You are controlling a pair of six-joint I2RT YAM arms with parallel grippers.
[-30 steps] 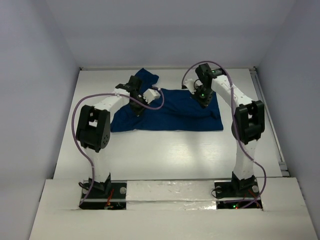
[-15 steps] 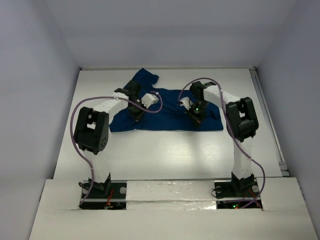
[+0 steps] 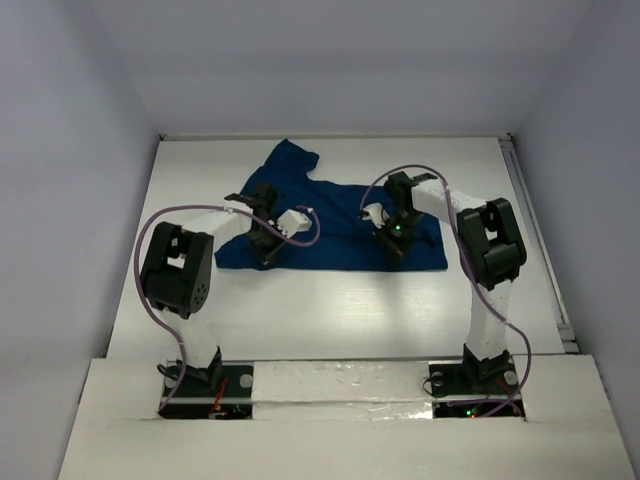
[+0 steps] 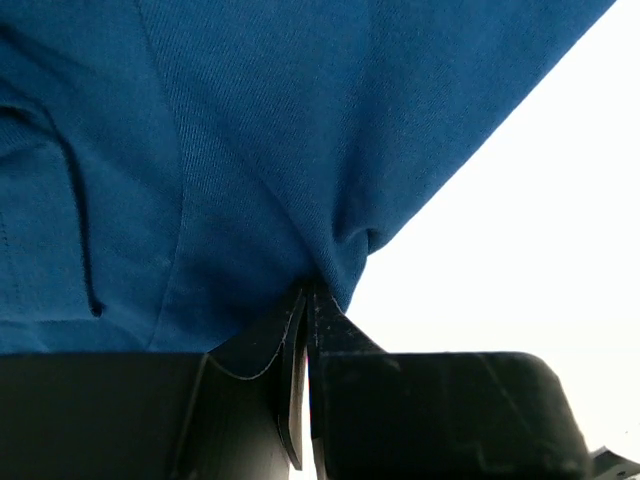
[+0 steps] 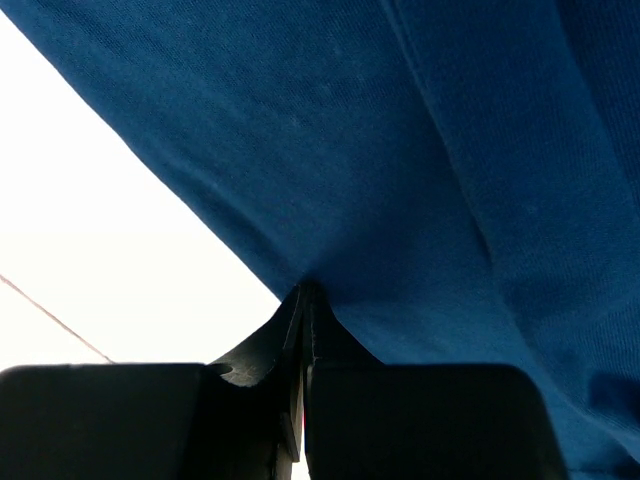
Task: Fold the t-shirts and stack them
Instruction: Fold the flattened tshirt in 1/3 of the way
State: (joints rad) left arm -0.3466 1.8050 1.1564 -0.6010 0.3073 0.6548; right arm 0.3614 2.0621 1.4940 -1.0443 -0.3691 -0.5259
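Note:
A dark navy-blue t-shirt (image 3: pixel 335 215) lies spread across the middle of the white table, one sleeve (image 3: pixel 290 160) reaching toward the back. My left gripper (image 3: pixel 266 255) is shut on the shirt's near edge at its left side; in the left wrist view the cloth (image 4: pixel 250 150) puckers into the closed tips (image 4: pixel 312 292). At the near edge further right my right gripper (image 3: pixel 394 252) is also shut on the shirt, and the fabric (image 5: pixel 400 150) runs into its tips (image 5: pixel 305 290) in the right wrist view. No printed graphic shows.
The white table (image 3: pixel 330 300) is walled at the back and both sides. A metal rail (image 3: pixel 540 240) runs along its right edge. Purple cables (image 3: pixel 160 220) loop from both arms. The arm bases (image 3: pixel 205 380) sit at the near edge.
Both grippers have drawn toward the near edge, pulling the shirt's cloth with them over its front part. The shirt's near edge sits closer to the arm bases than before.

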